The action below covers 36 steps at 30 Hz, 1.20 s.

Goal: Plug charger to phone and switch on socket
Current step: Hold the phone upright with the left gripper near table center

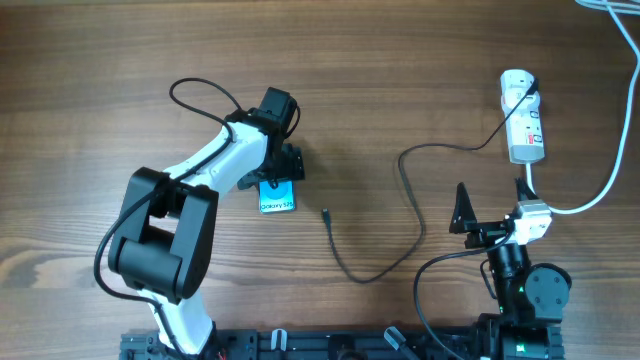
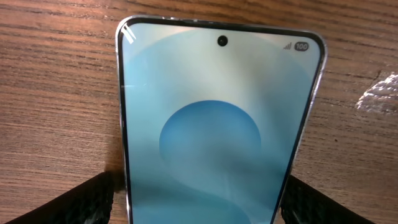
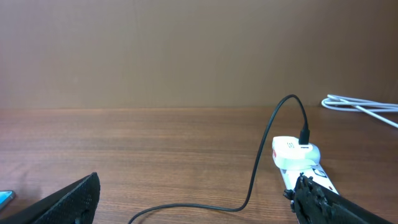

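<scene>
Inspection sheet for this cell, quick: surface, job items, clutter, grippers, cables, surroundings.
Surface: wooden table, bare wood.
Job's things: phone lies flat, screen up; charger tip lies loose on the wood right of the phone, not plugged in; socket at far right with the charger's other end in it, switch state unreadable.
Clutter: nothing seen.
Grippers: left gripper straddles the phone with jaws wide, contact with its edges unclear; right gripper open, empty, near the socket.
Cables: white cord runs from the socket area off the top edge.
Surroundings: plain brown wall behind the table.
</scene>
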{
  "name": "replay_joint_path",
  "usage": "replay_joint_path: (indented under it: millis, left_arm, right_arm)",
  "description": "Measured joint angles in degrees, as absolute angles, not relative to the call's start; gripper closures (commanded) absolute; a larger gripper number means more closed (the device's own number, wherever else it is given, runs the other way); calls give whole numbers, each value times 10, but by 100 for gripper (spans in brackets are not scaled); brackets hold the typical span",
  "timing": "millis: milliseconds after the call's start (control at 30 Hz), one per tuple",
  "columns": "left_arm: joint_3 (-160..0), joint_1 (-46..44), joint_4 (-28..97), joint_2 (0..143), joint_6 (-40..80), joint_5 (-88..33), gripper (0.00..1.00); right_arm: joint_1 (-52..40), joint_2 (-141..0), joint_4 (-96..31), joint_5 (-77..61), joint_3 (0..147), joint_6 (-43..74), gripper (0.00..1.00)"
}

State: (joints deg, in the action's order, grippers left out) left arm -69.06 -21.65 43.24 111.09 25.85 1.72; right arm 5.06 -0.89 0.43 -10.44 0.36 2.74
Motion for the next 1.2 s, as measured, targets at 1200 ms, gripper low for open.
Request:
replay_joint_path:
  millis: [1200]
  left_arm:
    - [-690,-217,409,1111,258,36,23]
  right_arm:
    - [51,-9,4,-104,4,27,0]
